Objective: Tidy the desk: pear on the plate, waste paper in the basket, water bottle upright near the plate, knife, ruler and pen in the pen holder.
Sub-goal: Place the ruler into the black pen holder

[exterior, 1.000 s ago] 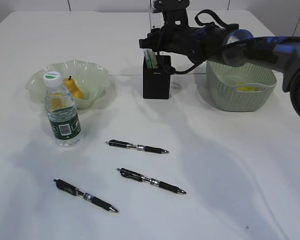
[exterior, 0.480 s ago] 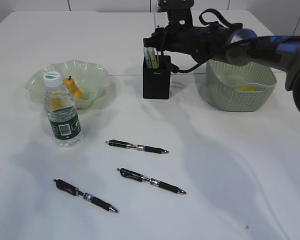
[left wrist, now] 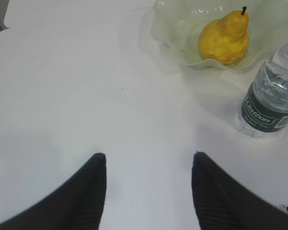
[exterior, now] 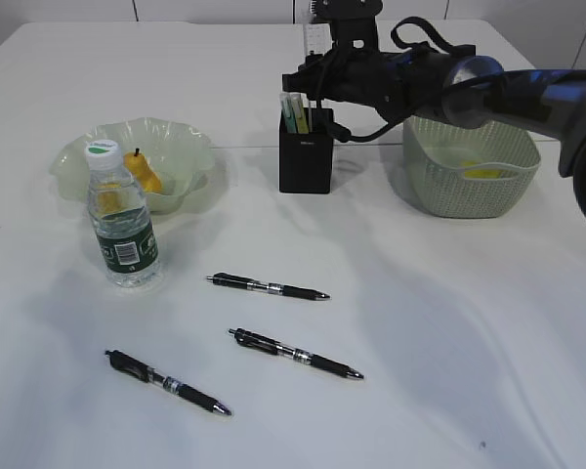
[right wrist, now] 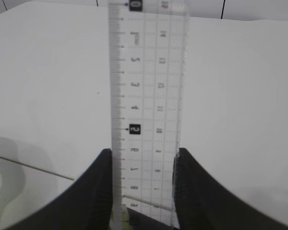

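The right end effector (right wrist: 143,184) pinches the clear plastic ruler (right wrist: 148,108) upright by its edges, directly above the black square pen holder (exterior: 306,162) beneath it, so it can likely drop in end-first

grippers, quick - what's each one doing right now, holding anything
Left gripper: open, holding nothing, above bare desk.
Right gripper: shut on the ruler, which stands upright over the pen holder.

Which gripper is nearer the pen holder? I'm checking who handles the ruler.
Right. The right gripper hangs just above the pen holder, shut on the ruler. The left gripper hovers open over bare desk by the plate.
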Robot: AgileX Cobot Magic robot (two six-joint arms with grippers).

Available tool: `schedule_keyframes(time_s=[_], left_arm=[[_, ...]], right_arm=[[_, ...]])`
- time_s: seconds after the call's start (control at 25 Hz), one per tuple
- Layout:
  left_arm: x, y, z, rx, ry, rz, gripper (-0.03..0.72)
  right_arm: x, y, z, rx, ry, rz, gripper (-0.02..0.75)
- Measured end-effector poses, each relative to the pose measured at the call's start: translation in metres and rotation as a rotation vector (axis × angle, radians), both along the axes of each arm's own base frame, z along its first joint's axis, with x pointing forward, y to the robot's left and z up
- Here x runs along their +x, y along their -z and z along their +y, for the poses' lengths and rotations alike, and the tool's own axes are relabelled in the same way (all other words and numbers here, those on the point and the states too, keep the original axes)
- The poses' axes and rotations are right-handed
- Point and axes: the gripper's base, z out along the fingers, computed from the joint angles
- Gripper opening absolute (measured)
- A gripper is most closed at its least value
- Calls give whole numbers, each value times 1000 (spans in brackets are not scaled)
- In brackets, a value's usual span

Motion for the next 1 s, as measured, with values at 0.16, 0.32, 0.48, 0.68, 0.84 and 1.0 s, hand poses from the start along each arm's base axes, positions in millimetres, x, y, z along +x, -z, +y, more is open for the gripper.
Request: schedule_keyframes(time_s=[0.16,0.32,0.48,0.68,0.84,1.0], left_arm=[[0,0,0,0,1,-7,402],[1,-1,0,0,1,-10,402],[1,-1,0,0,1,-12,402],[1,-1,0,0,1,-12,402],[1,-1,0,0,1,-12,402],[1,-1,0,0,1,-12,402]], right_arm=[[0,1,0,0,5,14,283],[-1,3,-1,9,14,37,293],[-1,3,-1,28,20,45,296],[-1,3,-2,34,23,47,301],[-1,3,-2,34,23,47,328],[-1,3,-2,33,23,49,338]])
